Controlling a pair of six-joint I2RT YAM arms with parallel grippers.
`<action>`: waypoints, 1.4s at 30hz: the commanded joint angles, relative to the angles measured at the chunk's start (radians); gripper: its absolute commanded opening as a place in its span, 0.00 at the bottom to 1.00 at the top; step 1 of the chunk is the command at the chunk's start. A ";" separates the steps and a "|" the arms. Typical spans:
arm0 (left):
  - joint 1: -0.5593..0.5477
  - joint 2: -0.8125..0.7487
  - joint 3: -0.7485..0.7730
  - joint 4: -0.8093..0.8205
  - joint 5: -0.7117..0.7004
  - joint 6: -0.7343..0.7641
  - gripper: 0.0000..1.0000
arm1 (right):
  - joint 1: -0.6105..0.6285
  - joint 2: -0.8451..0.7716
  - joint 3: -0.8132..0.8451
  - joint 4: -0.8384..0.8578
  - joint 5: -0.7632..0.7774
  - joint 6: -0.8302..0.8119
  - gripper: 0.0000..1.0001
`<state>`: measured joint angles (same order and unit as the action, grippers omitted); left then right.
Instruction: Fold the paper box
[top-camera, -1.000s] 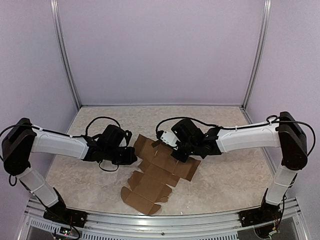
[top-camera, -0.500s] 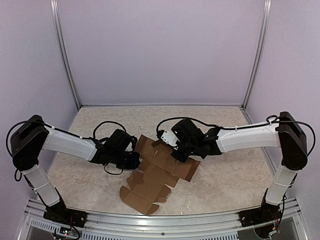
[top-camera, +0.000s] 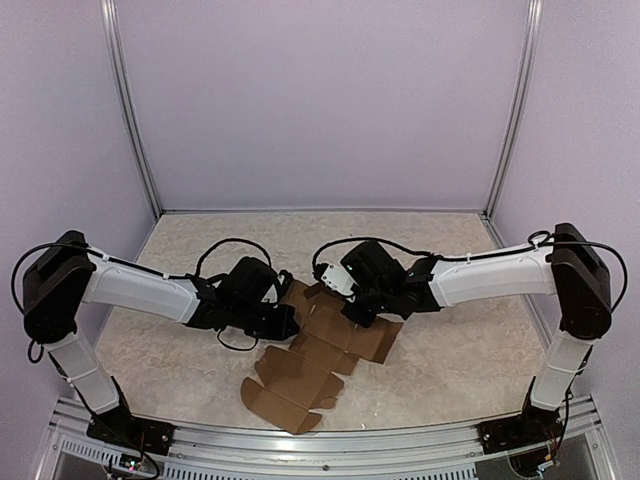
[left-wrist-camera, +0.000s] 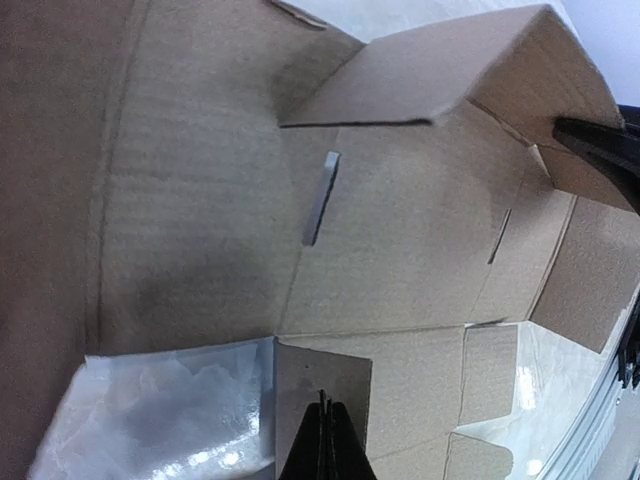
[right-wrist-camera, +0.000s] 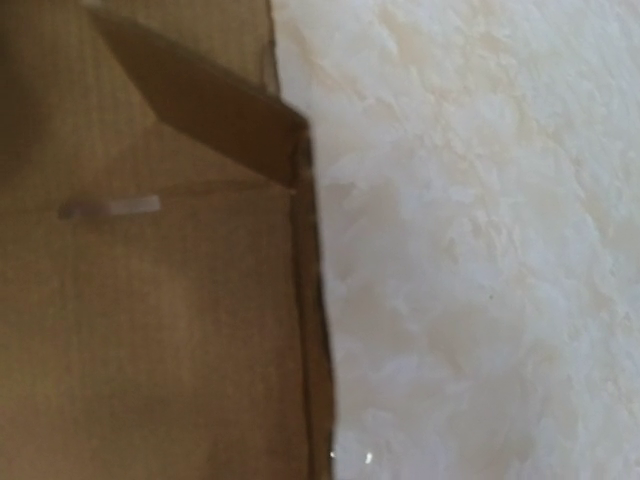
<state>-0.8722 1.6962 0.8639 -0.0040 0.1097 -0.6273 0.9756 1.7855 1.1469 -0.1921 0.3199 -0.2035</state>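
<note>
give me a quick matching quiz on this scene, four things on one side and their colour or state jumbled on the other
Things:
1. paper box
2. left gripper
3. table
4. back wall

Descriptions:
a. lilac
b. black, shut
c. brown, lying unfolded
d. pale, marbled

Pairs: 1-c, 2-b, 3-d, 4-a

Marbled beige tabletop (top-camera: 450, 355), glossy finish. Plain lavender walls (top-camera: 320, 100) on far, left and right sides. Metal posts (top-camera: 128, 110) at both far corners. Metal rail (top-camera: 330, 448) along near edge.
</note>
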 joint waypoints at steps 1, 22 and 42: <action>-0.024 0.012 0.027 -0.021 0.015 0.017 0.00 | 0.017 0.025 0.015 -0.024 0.014 0.019 0.00; -0.077 0.041 0.058 -0.077 -0.039 0.024 0.00 | 0.036 0.003 0.012 -0.036 0.055 0.000 0.00; 0.099 -0.376 0.058 -0.283 -0.073 0.167 0.00 | 0.126 -0.033 -0.115 0.261 0.289 -0.372 0.00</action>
<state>-0.8204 1.4067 0.9207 -0.2234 0.0517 -0.5098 1.0698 1.7870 1.0664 -0.0616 0.5514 -0.4404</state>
